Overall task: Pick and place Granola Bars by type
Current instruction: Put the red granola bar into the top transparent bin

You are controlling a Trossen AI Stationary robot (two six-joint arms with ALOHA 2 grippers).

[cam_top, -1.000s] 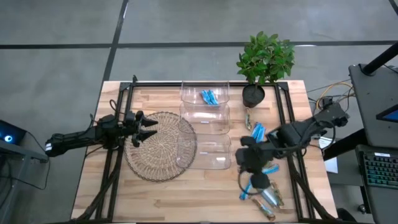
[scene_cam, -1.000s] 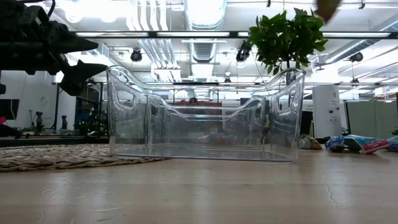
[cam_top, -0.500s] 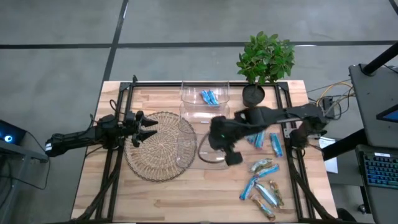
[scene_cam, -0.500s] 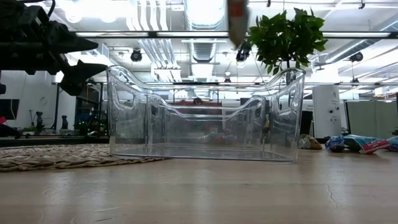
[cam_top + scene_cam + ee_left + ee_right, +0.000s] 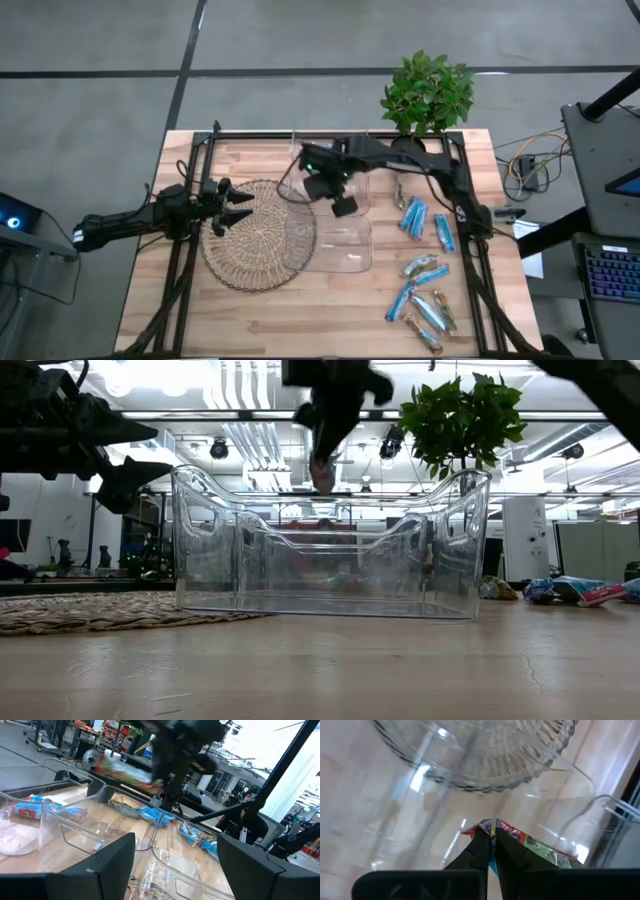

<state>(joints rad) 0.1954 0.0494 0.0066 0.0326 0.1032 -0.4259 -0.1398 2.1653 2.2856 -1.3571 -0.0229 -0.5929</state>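
My right gripper [image 5: 337, 190] hangs over the middle one of three clear bins [image 5: 330, 192], shut on a granola bar [image 5: 540, 847] with a green wrapper and a red end. The left wrist view also shows this bar [image 5: 125, 771] in the air under the right gripper [image 5: 164, 779]. The far bin [image 5: 332, 153] holds blue bars. Several more bars, mostly blue [image 5: 412, 215], lie on the table's right part. My left gripper [image 5: 235, 207] waits open over the left edge of a round woven mat [image 5: 258, 240]. My right gripper pinches the bar near its red end [image 5: 509, 830] between its two fingers [image 5: 479, 847], coming from above and pointing down. The bar is lifted clear and sticks out sideways from the fingers, above the bin's open top [image 5: 322, 472].
A potted plant [image 5: 425, 95] stands at the far right of the table. The near bin [image 5: 335, 248] overlaps the woven mat's right edge. A black frame [image 5: 462, 200] runs along the table's sides. Bare wood lies along the near edge [image 5: 300, 320].
My right gripper has swung from the bar pile at the table's right toward the left and the far edge, carrying the green and red bar lifted clear. It now hangs over the middle bin. The left arm has kept still.
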